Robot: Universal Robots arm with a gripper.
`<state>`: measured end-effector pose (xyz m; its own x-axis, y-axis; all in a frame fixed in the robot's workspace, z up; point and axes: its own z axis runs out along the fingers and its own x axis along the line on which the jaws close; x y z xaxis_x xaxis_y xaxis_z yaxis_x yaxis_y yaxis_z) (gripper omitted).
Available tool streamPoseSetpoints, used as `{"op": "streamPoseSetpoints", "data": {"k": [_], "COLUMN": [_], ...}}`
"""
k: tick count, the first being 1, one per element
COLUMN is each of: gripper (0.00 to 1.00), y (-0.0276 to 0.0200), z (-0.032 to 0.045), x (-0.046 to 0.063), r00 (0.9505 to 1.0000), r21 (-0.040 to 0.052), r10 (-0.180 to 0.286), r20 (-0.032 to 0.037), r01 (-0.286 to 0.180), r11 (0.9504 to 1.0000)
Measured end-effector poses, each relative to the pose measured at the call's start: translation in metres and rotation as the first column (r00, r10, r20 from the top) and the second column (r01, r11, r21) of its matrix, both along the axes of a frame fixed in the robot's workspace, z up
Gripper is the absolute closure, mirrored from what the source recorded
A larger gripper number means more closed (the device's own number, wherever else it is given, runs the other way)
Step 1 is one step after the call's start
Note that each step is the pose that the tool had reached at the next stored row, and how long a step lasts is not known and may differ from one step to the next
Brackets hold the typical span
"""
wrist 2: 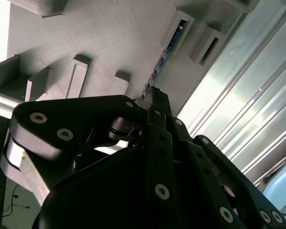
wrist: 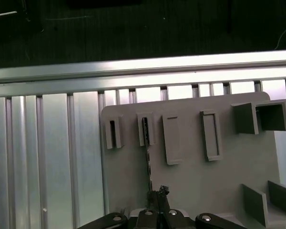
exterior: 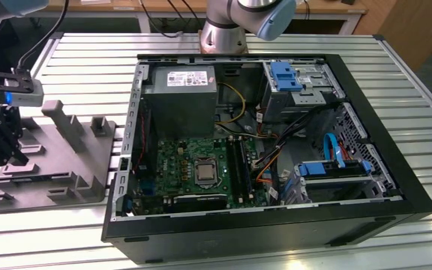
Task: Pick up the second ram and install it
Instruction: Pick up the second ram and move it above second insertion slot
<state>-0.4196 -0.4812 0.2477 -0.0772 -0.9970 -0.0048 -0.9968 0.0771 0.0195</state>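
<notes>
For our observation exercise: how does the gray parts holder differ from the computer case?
The parts holder is pale gray, the computer case black. The holder is a low plate with upright blocks, the case a deep open box. Both rest on the slatted table.

Place: robotics lab set up for computer assembly.
Counter [exterior: 396,67]: slatted aluminium; I work on it.
Workpiece: opened desktop computer case [exterior: 396,191], motherboard [exterior: 193,163] exposed.
Fixture: grey moulded parts holder [exterior: 81,169] at my pincer [wrist: 158,193].
Background: wooden bench [exterior: 314,8], trailing cables [exterior: 51,28].
</notes>
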Motion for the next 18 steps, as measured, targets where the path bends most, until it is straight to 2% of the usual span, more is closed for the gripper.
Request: {"op": "streamPoseSetpoints", "data": {"k": [8,18], "gripper": [0.90,0.90], "y": [0.0000,0.0000], "z": [-0.0078,-0.0198], "x": [-0.001,-0.004], "r00": [0.9985,0.9983], "r21": [-0.0002,-0.0003], "r10": [0.055,0.057], "r20": [0.0046,0.0072], "r01": [-0.055,-0.057], "r11": [0.9985,0.9983]}}
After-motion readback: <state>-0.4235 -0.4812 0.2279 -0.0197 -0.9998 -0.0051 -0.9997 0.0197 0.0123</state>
